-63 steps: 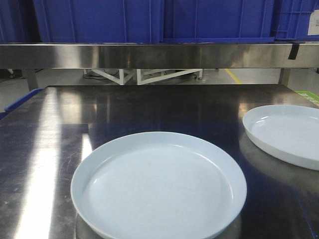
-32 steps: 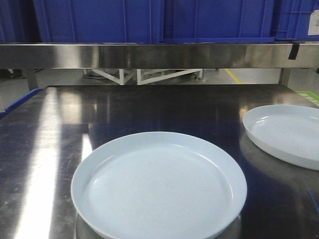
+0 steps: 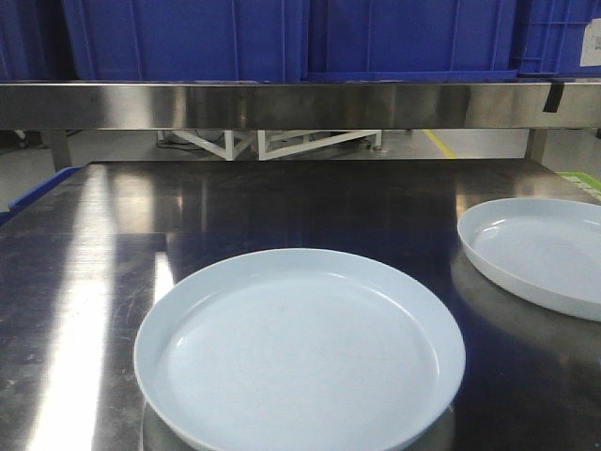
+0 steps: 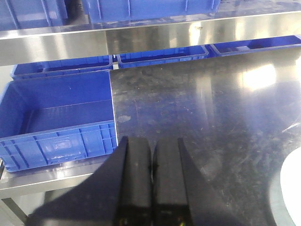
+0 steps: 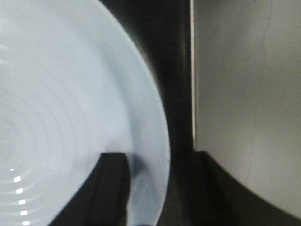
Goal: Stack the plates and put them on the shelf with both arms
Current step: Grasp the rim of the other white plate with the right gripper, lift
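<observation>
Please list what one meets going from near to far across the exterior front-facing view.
large round pale blue-white glossy plate at front centre → second pale blue-white plate at the right edge → long brushed stainless-steel shelf → big ribbed blue plastic crates

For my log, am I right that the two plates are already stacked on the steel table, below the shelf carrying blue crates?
Not stacked: the near plate and the other plate lie apart on the table, as the front-facing view shows. The shelf does carry blue crates.
</observation>
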Tool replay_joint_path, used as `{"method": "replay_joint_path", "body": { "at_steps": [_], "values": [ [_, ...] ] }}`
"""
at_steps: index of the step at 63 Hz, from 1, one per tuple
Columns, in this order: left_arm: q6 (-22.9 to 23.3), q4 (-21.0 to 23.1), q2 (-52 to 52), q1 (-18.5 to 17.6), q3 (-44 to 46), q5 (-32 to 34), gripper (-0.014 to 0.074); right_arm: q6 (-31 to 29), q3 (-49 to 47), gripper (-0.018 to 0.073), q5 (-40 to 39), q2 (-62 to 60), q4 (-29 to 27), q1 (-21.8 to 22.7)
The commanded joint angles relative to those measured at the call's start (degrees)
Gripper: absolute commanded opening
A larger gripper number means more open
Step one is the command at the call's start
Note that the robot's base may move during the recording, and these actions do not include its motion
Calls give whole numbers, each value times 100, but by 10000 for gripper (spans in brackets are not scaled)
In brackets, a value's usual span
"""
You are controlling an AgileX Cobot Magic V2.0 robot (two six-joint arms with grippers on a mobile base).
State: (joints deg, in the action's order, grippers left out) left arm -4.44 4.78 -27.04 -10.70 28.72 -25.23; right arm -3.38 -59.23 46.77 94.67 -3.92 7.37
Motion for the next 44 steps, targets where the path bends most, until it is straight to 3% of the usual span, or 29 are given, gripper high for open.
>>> {"method": "replay_joint_path", "body": {
  "at_steps": [1,16,44],
  "values": [
    [51,50,-22,-33,162,500,84,-93,-161,246,-21,-183,-7,12],
    [51,50,-22,-33,162,500,84,-93,-161,47,99,-196,-2,12],
    [51,62,-22,-33,162,500,84,-93,-177,58,511,-1721,-72,12]
  ]
}}
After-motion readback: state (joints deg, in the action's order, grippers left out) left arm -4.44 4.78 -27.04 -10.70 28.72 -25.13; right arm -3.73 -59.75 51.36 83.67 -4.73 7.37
